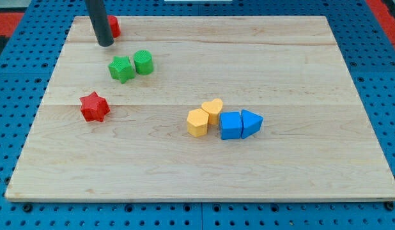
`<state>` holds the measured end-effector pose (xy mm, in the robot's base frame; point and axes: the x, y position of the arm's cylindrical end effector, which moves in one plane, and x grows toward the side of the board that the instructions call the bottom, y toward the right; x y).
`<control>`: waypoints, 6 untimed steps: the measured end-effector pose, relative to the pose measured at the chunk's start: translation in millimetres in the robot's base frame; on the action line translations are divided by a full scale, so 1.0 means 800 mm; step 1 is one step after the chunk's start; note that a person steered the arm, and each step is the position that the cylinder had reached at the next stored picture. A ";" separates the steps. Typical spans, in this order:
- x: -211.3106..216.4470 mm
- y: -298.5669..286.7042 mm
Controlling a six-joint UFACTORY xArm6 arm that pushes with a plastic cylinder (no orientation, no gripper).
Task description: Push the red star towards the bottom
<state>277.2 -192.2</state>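
The red star (94, 107) lies on the wooden board (300, 179) at the view's left, about mid-height. My tip (105, 43) is near the view's top left, well above the red star and a little to its right. A second red block (114, 26) sits just right of the rod at the top edge, partly hidden by it, its shape unclear. A green star (121, 68) and a green cylinder (144, 62) lie side by side between my tip and the red star.
Near the board's middle sit a yellow hexagon-like block (197, 122) touching a yellow heart (213, 110), and a blue cube (230, 125) touching a blue triangular block (251, 122). A blue pegboard (376, 70) surrounds the board.
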 end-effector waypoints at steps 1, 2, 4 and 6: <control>0.001 0.000; 0.013 0.000; 0.106 -0.016; 0.253 0.018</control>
